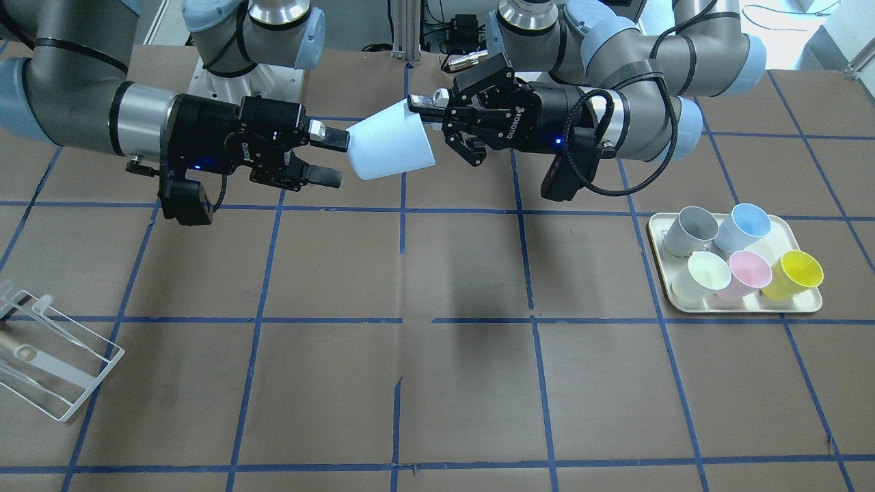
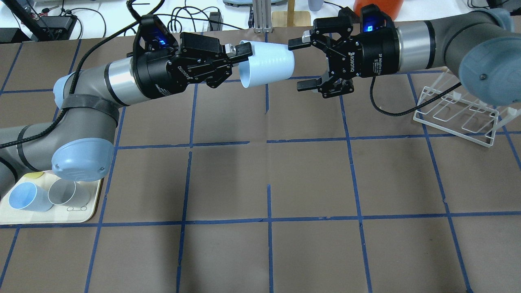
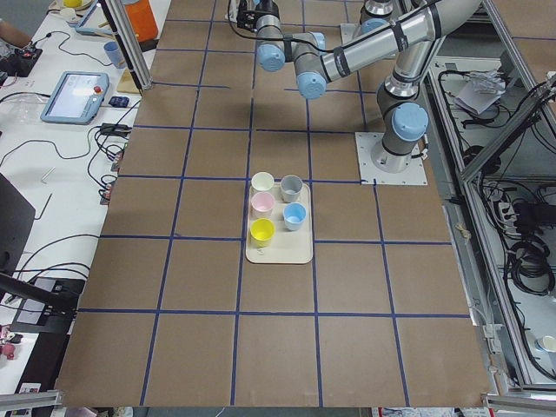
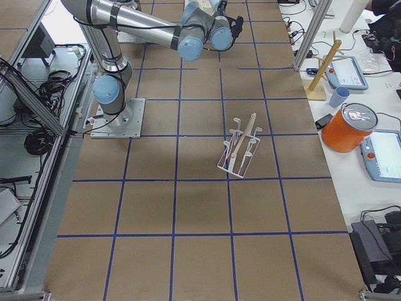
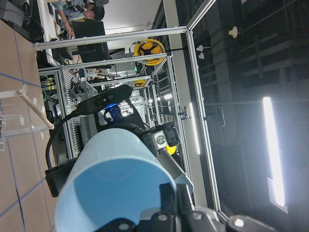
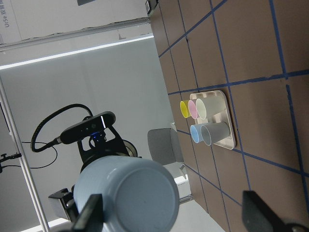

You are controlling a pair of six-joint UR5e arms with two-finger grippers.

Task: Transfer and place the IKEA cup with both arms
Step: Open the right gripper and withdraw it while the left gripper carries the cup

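The pale light-blue IKEA cup (image 2: 268,67) lies on its side in the air above the table's far middle. My left gripper (image 2: 244,53) is shut on its rim, one finger inside and one outside. It also shows in the front view (image 1: 389,150) with the left gripper (image 1: 418,106) at its wide end. My right gripper (image 2: 300,64) is open, its fingers spread just off the cup's base, not closed on it. In the front view the right gripper (image 1: 333,157) faces the base. The right wrist view shows the cup's base (image 6: 140,193) between the spread fingers (image 6: 91,217).
A cream tray (image 1: 793,236) on my left side holds a near-twin blue cup (image 1: 745,225), a grey cup (image 1: 690,229), a yellow cup (image 1: 796,273), a pink one and a white one. A white wire rack (image 2: 460,118) stands on my right side.
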